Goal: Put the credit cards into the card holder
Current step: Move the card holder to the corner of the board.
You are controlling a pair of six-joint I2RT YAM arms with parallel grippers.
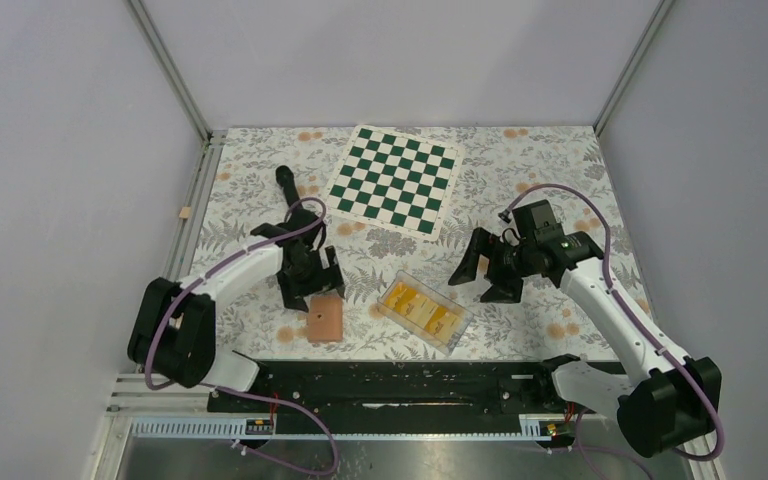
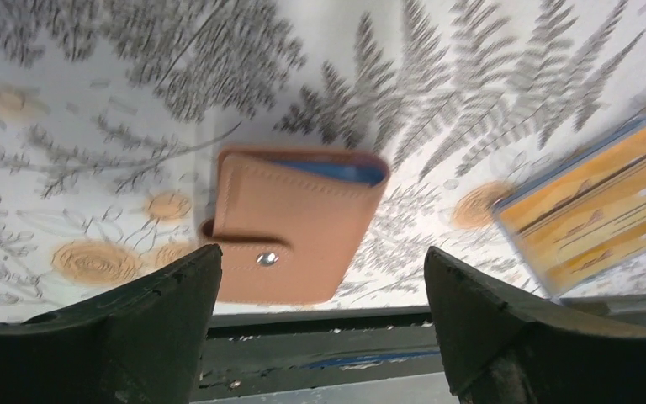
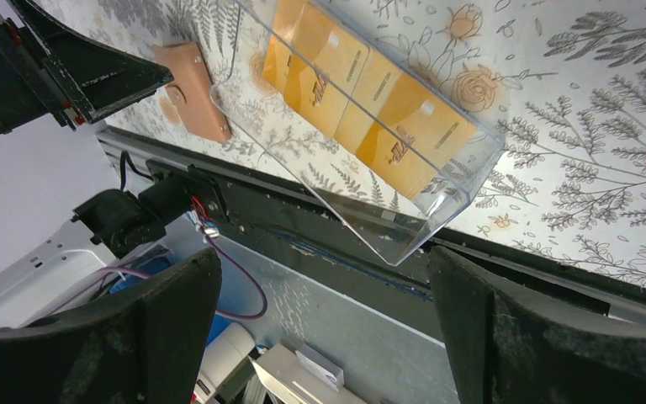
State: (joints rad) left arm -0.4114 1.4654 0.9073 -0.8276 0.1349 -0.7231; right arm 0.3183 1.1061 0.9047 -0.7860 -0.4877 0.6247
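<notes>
- The credit cards (image 3: 370, 93) are yellow-orange and lie flat, side by side, inside a clear plastic box (image 1: 458, 332)
- The box rests on the floral table cloth (image 1: 560, 170) near the front edge, set at a slant, between the 2 arms
- None of the cards is in a gripper; all visible cards are within the walls of the box
- The card holder (image 2: 290, 227) is a tan wallet, folded shut, with its snap tab across the face; a blue inner edge shows along 1 side
- The card holder lies flat on the cloth just left of the box, apart from it, near the front edge
- The left gripper (image 1: 310, 290) hangs directly over the card holder with its fingers spread wide; the left wrist view shows the wallet between the 2 fingers, with nothing pinched
- The right gripper (image 1: 485, 272) hangs to the right of the box, jaws fully spread and holding nothing
- A green-white chessboard (image 1: 395, 180) lies at the rear of the table, well apart from both grippers
</notes>
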